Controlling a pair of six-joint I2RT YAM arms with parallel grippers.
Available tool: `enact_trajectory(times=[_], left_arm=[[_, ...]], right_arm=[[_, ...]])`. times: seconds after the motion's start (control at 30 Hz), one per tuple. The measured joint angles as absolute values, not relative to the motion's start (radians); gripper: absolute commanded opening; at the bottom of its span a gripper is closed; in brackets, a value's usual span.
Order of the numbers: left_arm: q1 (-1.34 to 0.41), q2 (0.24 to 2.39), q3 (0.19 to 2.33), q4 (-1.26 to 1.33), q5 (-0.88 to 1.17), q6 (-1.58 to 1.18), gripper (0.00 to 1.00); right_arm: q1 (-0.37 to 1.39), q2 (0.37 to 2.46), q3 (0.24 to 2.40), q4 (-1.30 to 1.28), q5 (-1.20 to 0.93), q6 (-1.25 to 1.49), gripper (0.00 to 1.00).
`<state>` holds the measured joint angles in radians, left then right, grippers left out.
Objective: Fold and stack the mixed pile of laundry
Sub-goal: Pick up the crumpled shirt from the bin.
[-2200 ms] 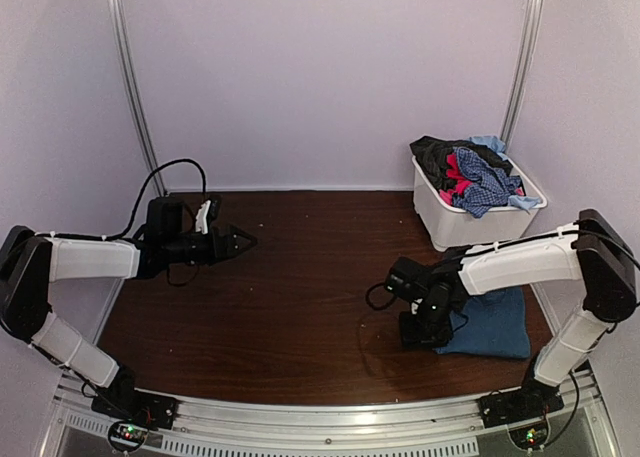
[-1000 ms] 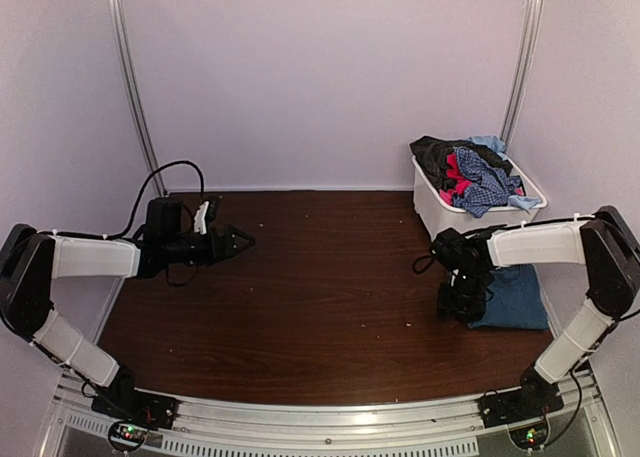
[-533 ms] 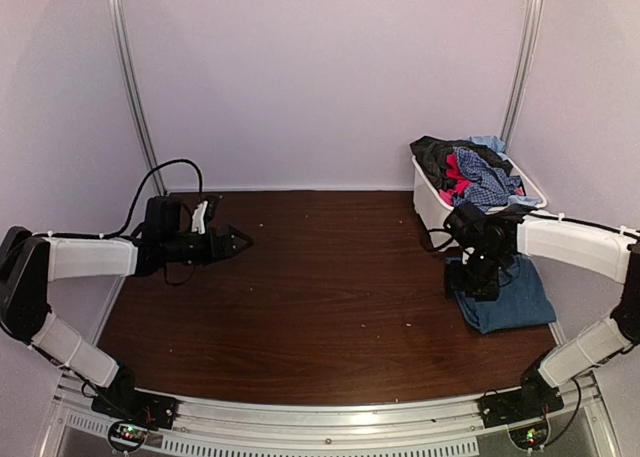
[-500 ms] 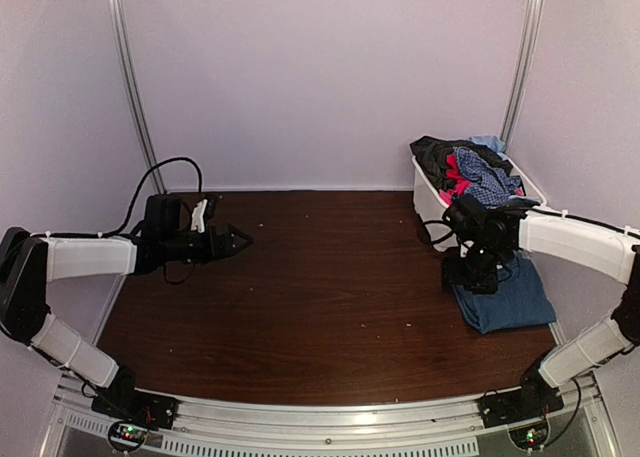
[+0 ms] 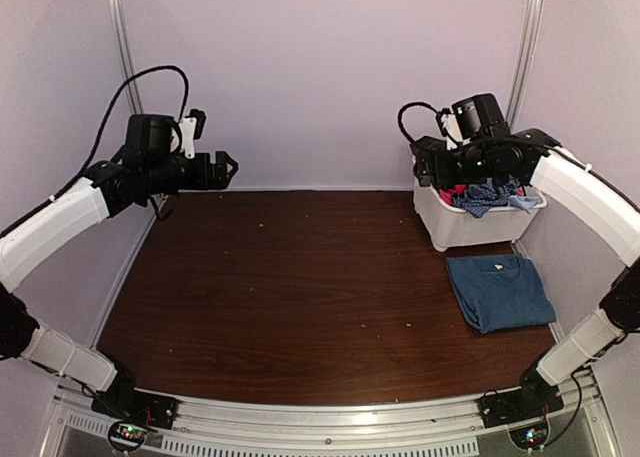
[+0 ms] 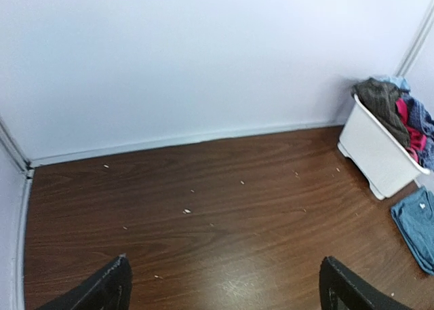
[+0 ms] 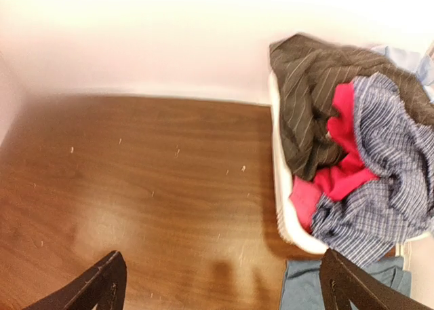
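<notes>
- Lifted since half a second ago, the left gripper (image 5: pixel 228 167) is now held high near the table's back-left corner instead of low over the left edge. Its fingers (image 6: pixel 112 286) are seen spread wide, with nothing between them.
- Pale specks are scattered over the brown table (image 5: pixel 300 277).
- The right gripper (image 5: pixel 425 162) has been raised off the dark-blue T-shirt and is held up by the back-right corner. Its jaws are spread wide and empty in the wrist view. It seems to hang just left of the white bin (image 5: pixel 455 227), though the top view leaves this uncertain.
- The laundry pile (image 7: pixel 352 167) is heaped in the bin: a dark striped garment, a red/pink piece and the blue-and-white check shirt draped over the near rim.
- The dark-blue T-shirt (image 5: pixel 498 290) is left folded flat near the table's right edge, just in front of the bin and clear of both grippers.
</notes>
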<state>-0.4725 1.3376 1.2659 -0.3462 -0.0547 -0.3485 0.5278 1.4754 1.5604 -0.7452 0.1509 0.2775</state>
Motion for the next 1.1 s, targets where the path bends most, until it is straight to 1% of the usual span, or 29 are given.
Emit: enact_trajectory(times=[0.07, 0.13, 0.2, 0.33, 0.47, 0.57, 0.6, 0.63, 0.67, 0.7, 0.77, 0.8, 0.87, 0.9, 1.1], left_arm=[[-0.45, 1.32, 1.304, -0.386, -0.083, -0.35, 0.98], [-0.432, 1.307, 1.309, -0.416, -0.094, -0.359, 0.98], [-0.427, 1.299, 1.285, -0.436, -0.09, -0.375, 0.98], [-0.428, 1.282, 1.21, -0.475, -0.076, -0.407, 0.98], [-0.429, 1.279, 1.189, -0.505, -0.065, -0.426, 0.98], [-0.429, 1.27, 1.189, -0.505, -0.062, -0.433, 0.98], [-0.429, 1.267, 1.189, -0.505, -0.062, -0.436, 0.98], [-0.429, 1.265, 1.189, -0.505, -0.062, -0.439, 0.98], [-0.429, 1.264, 1.189, -0.504, -0.062, -0.442, 0.98], [-0.429, 1.262, 1.189, -0.504, -0.062, -0.444, 0.98], [-0.429, 1.262, 1.189, -0.503, -0.062, -0.45, 0.98], [-0.429, 1.262, 1.188, -0.503, -0.062, -0.453, 0.98], [-0.429, 1.262, 1.187, -0.503, -0.062, -0.456, 0.98], [-0.429, 1.262, 1.187, -0.503, -0.061, -0.458, 0.98], [-0.429, 1.264, 1.187, -0.503, -0.052, -0.463, 0.97]], right_arm=[[0.432, 1.509, 1.622, -0.708, 0.104, 0.256, 1.0], [0.281, 1.549, 1.679, -0.664, 0.056, 0.244, 1.0], [0.136, 1.59, 1.711, -0.638, 0.024, 0.233, 1.0], [-0.072, 1.685, 1.73, -0.63, -0.038, 0.23, 1.0], [-0.16, 1.81, 1.729, -0.633, -0.096, 0.231, 0.98], [-0.168, 1.884, 1.729, -0.635, -0.136, 0.23, 0.93], [-0.168, 1.903, 1.729, -0.635, -0.148, 0.231, 0.89], [-0.168, 1.919, 1.729, -0.635, -0.159, 0.231, 0.81], [-0.168, 1.931, 1.733, -0.636, -0.169, 0.231, 0.71], [-0.168, 1.943, 1.745, -0.64, -0.178, 0.232, 0.56], [-0.168, 1.967, 1.793, -0.657, -0.192, 0.225, 0.31], [-0.168, 1.981, 1.819, -0.662, -0.201, 0.221, 0.22], [-0.168, 1.998, 1.86, -0.671, -0.212, 0.214, 0.06], [-0.168, 2.002, 1.874, -0.677, -0.218, 0.213, 0.0], [-0.168, 2.003, 1.981, -0.72, -0.26, 0.209, 0.0]])
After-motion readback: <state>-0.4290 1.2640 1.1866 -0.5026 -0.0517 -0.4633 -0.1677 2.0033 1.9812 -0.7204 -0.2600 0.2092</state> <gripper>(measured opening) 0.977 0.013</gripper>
